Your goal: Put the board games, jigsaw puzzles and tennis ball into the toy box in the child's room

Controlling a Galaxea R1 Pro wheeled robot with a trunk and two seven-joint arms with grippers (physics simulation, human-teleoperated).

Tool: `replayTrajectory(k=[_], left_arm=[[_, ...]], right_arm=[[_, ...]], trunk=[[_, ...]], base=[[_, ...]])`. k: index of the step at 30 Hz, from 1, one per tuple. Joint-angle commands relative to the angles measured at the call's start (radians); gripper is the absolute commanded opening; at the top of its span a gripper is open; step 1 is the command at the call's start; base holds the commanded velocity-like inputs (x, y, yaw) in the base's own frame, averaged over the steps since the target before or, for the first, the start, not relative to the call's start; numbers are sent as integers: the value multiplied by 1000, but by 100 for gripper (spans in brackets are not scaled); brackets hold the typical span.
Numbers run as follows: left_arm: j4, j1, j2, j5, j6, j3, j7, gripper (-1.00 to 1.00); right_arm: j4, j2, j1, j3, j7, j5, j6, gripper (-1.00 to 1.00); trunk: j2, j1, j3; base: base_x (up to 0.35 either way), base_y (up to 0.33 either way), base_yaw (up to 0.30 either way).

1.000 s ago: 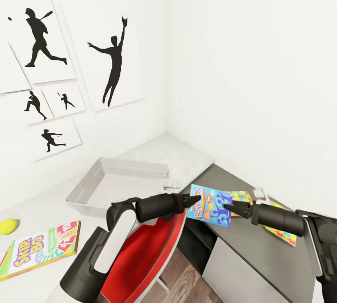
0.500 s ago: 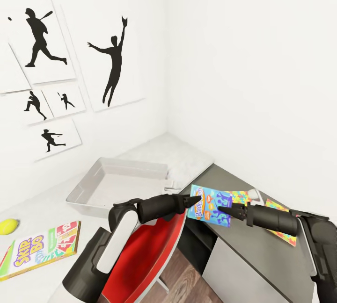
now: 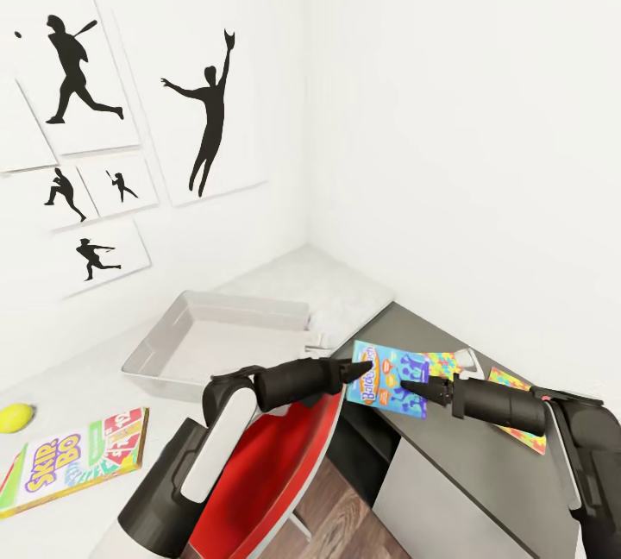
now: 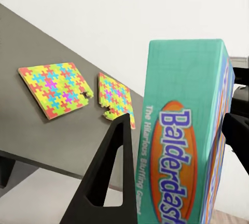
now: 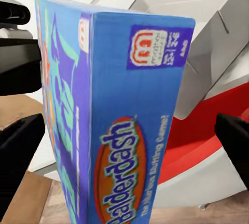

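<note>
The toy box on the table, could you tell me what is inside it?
The toy box looks empty: bare grey floor shows. Its near wall hides a strip of the bottom.

Left tool [image 3: 360, 367], right tool [image 3: 410, 387], tips facing, arms extended forward

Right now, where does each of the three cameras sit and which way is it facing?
Head view: up on the robot's head, looking down over both arms at the corner desk, toy box and blue game box.
Left wrist view: on the left arm, looking along its gripper past the game box to two puzzle boards.
Right wrist view: on the right arm, facing back at the toy box.
All share the game box.
</note>
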Motion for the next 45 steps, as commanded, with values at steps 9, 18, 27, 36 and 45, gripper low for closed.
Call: replayTrajectory(k=[9, 18, 27, 36, 45], left_arm=[[0, -2, -2, -2, 3, -17, -2, -100], [1, -3, -2, -2, 3, -19, -2, -100], [1, -2, -2, -2, 3, -20, -2, -100], [1, -2, -1, -2, 3, -20, -2, 100], [1, -1, -2, -2, 3, -20, -2, 100]], right_arm=[[0, -1, 0, 3, 3, -5, 10, -100], [0, -3, 1, 2, 3, -5, 10, -100], [-1, -5, 1, 2, 3, -6, 10, -100], [-1, -7, 1, 2, 3, -7, 10, -100], [-1, -7, 1, 2, 3, -7, 10, -100]], trunk=[[-2, 1, -2], [-2, 1, -2], [-2, 1, -2], [-2, 1, -2], [-2, 1, -2]], base=[[0, 0, 0], [0, 0, 0], [0, 0, 0], [0, 0, 0], [0, 0, 0]])
